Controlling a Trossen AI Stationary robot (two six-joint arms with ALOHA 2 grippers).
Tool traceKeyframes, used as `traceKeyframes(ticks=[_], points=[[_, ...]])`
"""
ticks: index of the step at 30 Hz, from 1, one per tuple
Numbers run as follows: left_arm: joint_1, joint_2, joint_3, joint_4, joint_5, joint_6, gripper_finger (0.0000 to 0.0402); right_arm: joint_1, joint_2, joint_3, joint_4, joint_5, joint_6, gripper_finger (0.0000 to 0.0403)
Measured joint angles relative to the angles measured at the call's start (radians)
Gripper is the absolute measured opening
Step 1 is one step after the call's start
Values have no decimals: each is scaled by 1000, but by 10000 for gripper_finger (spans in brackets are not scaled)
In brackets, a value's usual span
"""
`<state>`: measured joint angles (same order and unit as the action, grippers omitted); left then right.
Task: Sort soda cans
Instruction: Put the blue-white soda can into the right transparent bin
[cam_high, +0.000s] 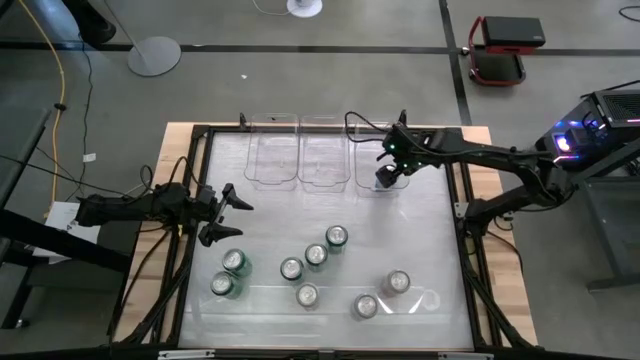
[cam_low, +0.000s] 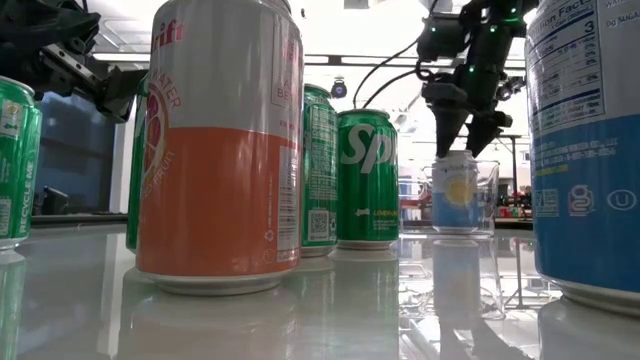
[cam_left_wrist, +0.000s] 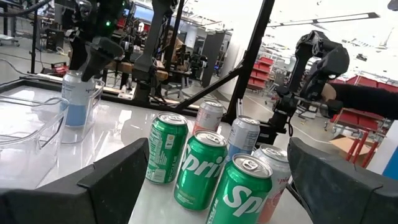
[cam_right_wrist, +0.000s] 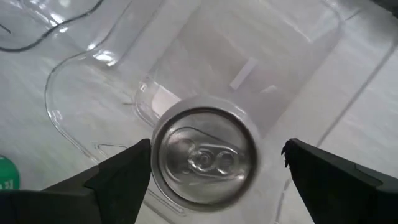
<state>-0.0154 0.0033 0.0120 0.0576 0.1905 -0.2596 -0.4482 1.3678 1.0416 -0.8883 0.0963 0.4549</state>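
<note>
Several soda cans stand upright on the white table: green ones (cam_high: 233, 262) (cam_high: 316, 254) and silver-topped ones (cam_high: 397, 284), grouped toward the near side. One pale blue can (cam_low: 455, 195) stands inside the rightmost clear bin (cam_high: 372, 183). My right gripper (cam_right_wrist: 214, 162) is open and points down just above this can (cam_right_wrist: 204, 155), with a finger on either side of its top and clear of it. My left gripper (cam_high: 235, 218) is open and hovers at the table's left, facing the green cans (cam_left_wrist: 199, 168).
Three clear plastic bins (cam_high: 323, 150) sit side by side along the far edge. A black frame (cam_high: 190, 160) borders the table. Bare white surface lies between the bins and the cans. A blue-and-silver can (cam_low: 220, 150) stands closest to the low camera.
</note>
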Motion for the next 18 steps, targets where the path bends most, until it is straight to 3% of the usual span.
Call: traceKeyframes(ticks=[7, 18], points=[[0, 0, 0, 0, 0, 0, 360, 46, 80, -1, 12, 33, -18, 346], [0, 0, 0, 0, 0, 0, 360, 65, 85, -1, 11, 63, -11, 283]])
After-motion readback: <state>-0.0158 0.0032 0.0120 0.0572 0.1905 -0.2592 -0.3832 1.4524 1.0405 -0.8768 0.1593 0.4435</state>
